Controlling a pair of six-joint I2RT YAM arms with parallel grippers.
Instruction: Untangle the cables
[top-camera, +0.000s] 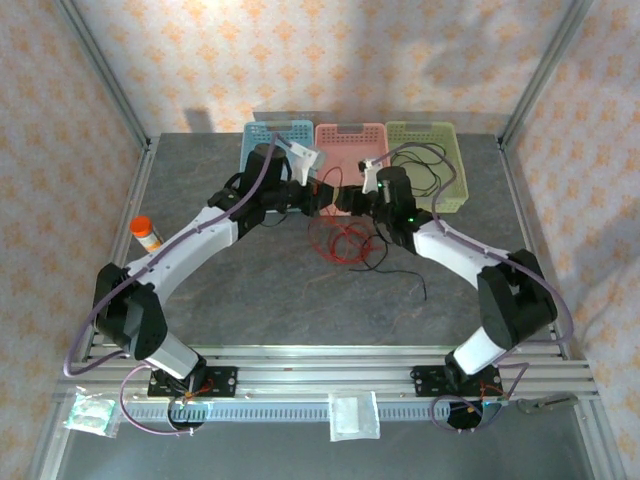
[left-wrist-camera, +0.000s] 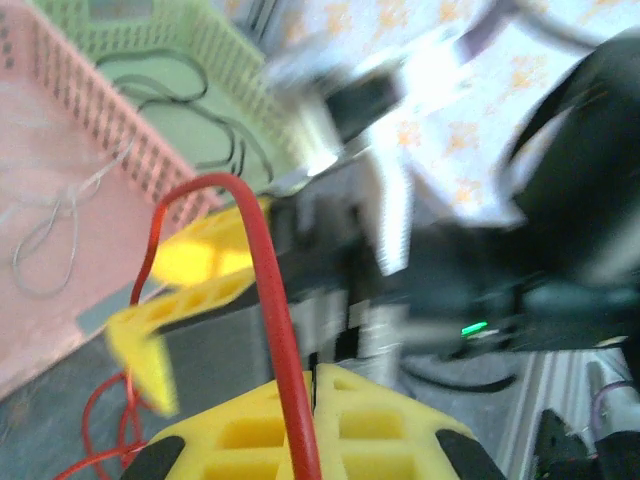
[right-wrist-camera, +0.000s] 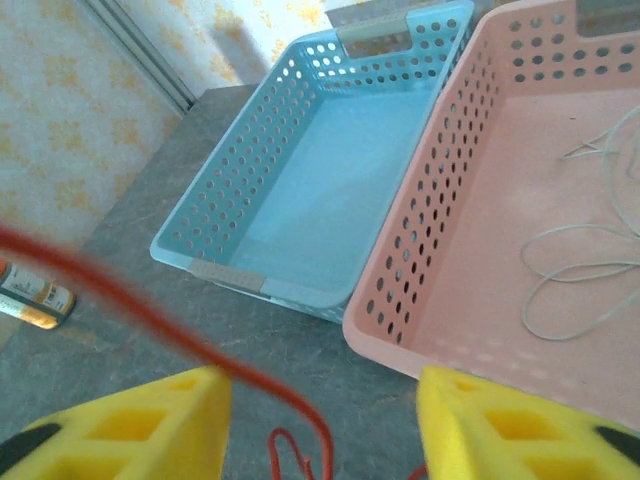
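Note:
Two of the cables lie crossed. A red cable (top-camera: 345, 243) hangs in loops onto the table below both grippers, and a thin black cable (top-camera: 397, 268) trails across it. My left gripper (left-wrist-camera: 315, 400) is shut on the red cable (left-wrist-camera: 270, 290), which arches up out of its yellow jaws. Facing it, my right gripper (right-wrist-camera: 322, 430) stands open. The blurred red cable (right-wrist-camera: 150, 310) crosses just above its left finger (right-wrist-camera: 130, 435), and nothing is pinched between the fingers. A pale whitish cable (right-wrist-camera: 570, 270) lies in the pink basket (right-wrist-camera: 420, 230). More black cable (left-wrist-camera: 190, 110) rests in the green basket (left-wrist-camera: 230, 50).
Three baskets stand in a row at the back: blue (top-camera: 262, 130), pink (top-camera: 350, 133) and green (top-camera: 440, 130). An orange-capped bottle (top-camera: 147, 233) stands at the table's left edge. The two grippers (top-camera: 340, 198) meet almost tip to tip just in front of the pink basket.

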